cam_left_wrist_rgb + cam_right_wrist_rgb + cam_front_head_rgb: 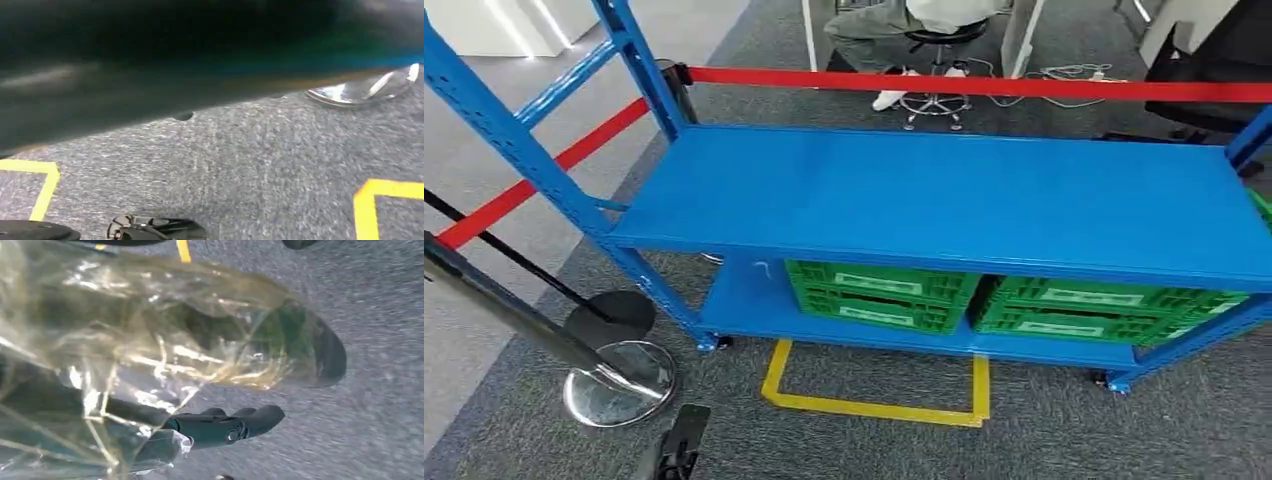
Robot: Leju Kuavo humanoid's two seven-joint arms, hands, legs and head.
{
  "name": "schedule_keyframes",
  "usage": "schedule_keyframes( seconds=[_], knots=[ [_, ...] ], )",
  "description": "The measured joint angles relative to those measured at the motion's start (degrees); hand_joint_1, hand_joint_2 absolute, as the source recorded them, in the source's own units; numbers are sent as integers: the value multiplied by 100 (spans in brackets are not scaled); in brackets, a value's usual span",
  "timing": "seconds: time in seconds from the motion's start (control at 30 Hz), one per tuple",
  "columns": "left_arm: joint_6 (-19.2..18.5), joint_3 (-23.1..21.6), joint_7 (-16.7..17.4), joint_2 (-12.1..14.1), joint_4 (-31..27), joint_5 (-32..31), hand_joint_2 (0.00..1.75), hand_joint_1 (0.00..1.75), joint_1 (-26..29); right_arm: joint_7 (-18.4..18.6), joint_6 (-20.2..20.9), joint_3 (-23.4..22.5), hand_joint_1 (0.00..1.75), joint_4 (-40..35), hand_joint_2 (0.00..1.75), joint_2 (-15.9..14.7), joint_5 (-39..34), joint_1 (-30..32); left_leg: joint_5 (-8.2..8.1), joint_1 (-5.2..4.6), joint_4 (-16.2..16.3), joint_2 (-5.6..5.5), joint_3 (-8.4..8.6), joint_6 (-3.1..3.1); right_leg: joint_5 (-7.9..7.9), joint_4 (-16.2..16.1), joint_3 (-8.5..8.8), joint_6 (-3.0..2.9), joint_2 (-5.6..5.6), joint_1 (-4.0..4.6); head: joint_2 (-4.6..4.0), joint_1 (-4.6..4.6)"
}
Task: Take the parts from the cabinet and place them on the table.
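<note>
Grey carpet fronts a blue rack [944,195], top shelf bare; right hand [220,427] fingers grip a clear plastic bag of parts [165,335]: light, crinkly, slippery; left hand fingers' state indeterminable.

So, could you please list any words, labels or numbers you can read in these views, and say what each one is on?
No text is legible in any view.
Green crates on the lower shelf of the blue rack: pale label strips on their fronts, too blurred to read.
Clear plastic wrapping around the right robot hand: no readable print shows.
</note>
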Motion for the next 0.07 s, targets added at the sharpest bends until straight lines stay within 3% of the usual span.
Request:
schedule_keyframes(
  seconds=[0.07],
  knots=[
    [-107,0,-24,0,0,9,0,0,-15,39,13,-4,0,0,0,0,28,-2,574,-5,-1029,-45,466,80,2,3,29,9,84,8,0,0]
  ],
)
